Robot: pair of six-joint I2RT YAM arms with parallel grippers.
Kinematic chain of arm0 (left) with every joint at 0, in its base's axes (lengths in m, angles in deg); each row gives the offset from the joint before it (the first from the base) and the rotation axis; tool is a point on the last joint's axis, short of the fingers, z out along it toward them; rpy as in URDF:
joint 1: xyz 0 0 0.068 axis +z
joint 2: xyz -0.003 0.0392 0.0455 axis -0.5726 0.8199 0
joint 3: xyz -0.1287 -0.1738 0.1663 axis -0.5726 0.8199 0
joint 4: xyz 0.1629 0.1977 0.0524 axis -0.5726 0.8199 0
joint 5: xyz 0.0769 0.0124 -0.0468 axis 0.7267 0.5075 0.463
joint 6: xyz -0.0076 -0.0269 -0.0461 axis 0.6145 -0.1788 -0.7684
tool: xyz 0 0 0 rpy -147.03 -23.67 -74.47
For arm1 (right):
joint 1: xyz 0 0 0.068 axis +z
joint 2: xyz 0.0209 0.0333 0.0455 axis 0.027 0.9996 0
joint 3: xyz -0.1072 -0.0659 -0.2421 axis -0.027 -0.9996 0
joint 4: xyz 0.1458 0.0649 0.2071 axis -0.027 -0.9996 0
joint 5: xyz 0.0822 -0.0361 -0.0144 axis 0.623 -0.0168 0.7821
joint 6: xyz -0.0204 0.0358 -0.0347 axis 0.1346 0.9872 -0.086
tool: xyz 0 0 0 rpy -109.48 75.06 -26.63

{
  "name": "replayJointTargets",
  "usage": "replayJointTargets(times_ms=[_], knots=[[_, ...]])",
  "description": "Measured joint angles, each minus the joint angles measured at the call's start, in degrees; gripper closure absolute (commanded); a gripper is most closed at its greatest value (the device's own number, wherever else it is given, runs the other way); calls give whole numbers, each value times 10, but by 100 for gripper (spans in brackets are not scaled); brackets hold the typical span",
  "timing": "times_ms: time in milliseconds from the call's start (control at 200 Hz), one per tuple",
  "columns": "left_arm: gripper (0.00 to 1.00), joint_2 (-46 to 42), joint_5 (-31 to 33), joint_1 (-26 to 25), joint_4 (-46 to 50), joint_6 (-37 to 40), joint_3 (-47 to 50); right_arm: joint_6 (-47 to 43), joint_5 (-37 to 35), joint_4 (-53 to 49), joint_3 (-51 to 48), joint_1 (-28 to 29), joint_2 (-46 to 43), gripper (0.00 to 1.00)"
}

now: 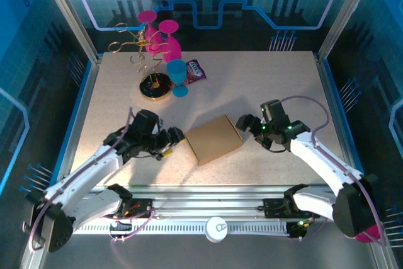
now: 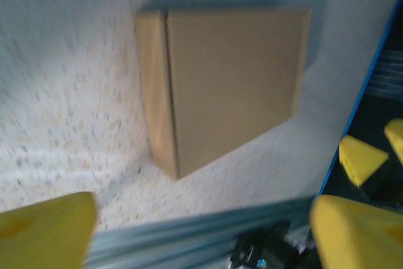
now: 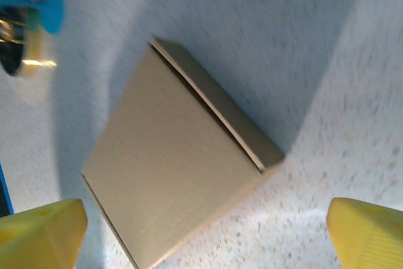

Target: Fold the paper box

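The paper box (image 1: 214, 139) lies flat on the speckled table as a closed brown rectangular box, between the two arms. My left gripper (image 1: 175, 137) is just off its left side, jaws open, with nothing between the yellow fingers (image 2: 44, 231). In the left wrist view the box (image 2: 233, 86) lies beyond the left gripper (image 2: 201, 234), apart from it. My right gripper (image 1: 242, 121) stands off the box's right corner, also open. The right wrist view has the box (image 3: 176, 174) ahead of the right gripper (image 3: 204, 237), with one side flap edge showing and the yellow fingertips (image 3: 371, 231) clear of it.
At the back left stands a gold wire rack (image 1: 141, 48) with pink cups (image 1: 165, 42), a blue cup (image 1: 177, 74) and a purple packet (image 1: 195, 71). An aluminium rail (image 1: 214, 193) runs along the table's near edge, close in front of the box.
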Motion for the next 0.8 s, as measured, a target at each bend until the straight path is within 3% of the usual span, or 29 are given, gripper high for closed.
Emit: replayJointTargets(times_ms=[135,240,350,415,585,680,800], knots=[[1,-108,82,65,49,23,-24,-39,-110,-49,59,0,-50,0],[1,-159,168,85,100,39,-25,-61,-227,-75,59,3,-80,0],[1,-163,304,86,175,35,-27,-139,-320,-17,-33,6,-137,0],[1,-159,375,87,185,71,-18,-215,-356,56,-125,8,-174,0],[1,-161,447,90,51,294,90,-401,-391,260,-308,4,-173,0],[1,-155,443,104,-59,399,168,-456,-379,344,-322,-25,-119,0],[1,-117,420,137,-195,471,242,-503,-342,457,-321,-65,-33,0]])
